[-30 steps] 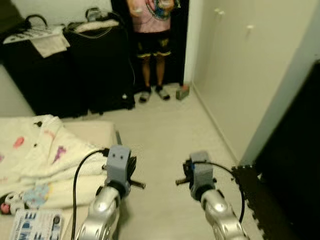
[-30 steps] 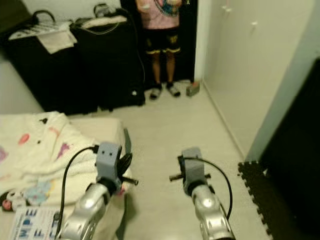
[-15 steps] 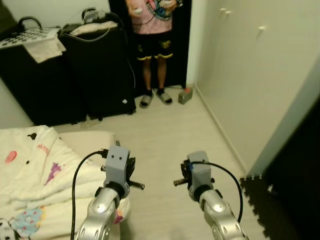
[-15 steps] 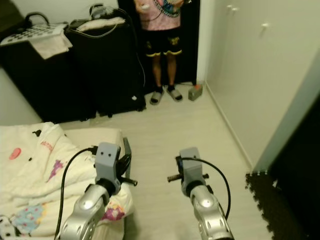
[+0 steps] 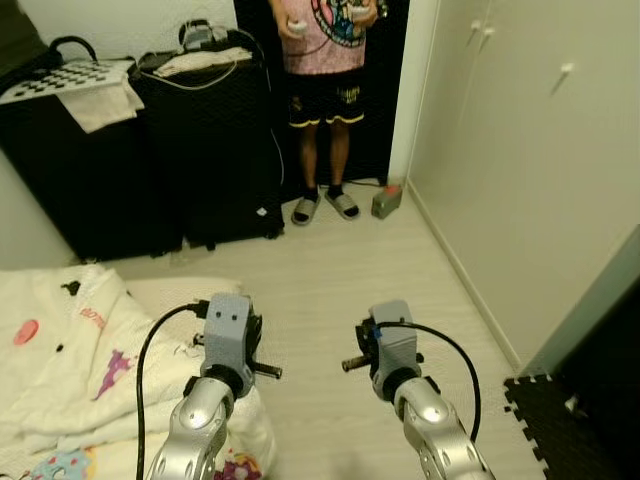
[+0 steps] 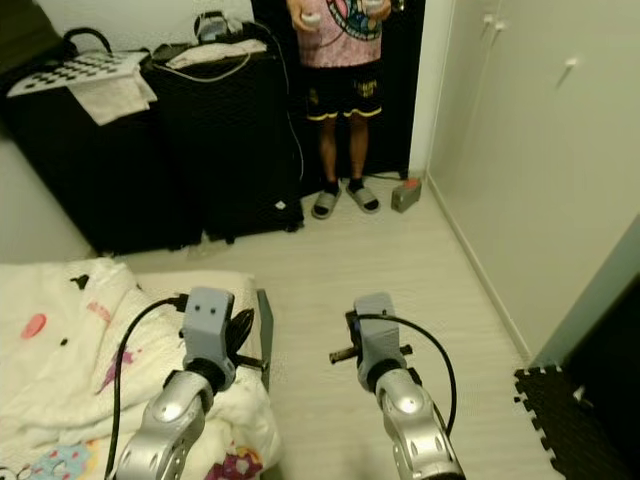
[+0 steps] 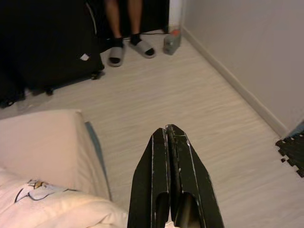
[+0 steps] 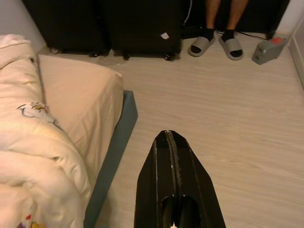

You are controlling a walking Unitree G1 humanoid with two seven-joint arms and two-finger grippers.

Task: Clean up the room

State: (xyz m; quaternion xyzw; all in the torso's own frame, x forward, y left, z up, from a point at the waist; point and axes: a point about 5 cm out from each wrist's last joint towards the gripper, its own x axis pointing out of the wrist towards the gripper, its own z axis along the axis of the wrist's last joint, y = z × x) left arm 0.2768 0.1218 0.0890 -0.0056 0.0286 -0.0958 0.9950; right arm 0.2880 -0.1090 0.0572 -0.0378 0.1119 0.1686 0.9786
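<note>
Hovering level over pale wood-grain floor (image 5: pixel 330 290), left gripper (image 7: pixel 170 137) and right gripper (image 8: pixel 167 142) both point forward with fingers pressed together, empty, beside a rumpled cream quilt (image 5: pixel 60 360) on the mattress (image 8: pixel 76 95), black cases (image 5: pixel 150 150) beyond.

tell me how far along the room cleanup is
Nothing looks done yet. The left gripper and right gripper are both shut and empty, held over the bare floor. Left to do: the rumpled blanket on the mattress and the small grey box by the wardrobe.
</note>
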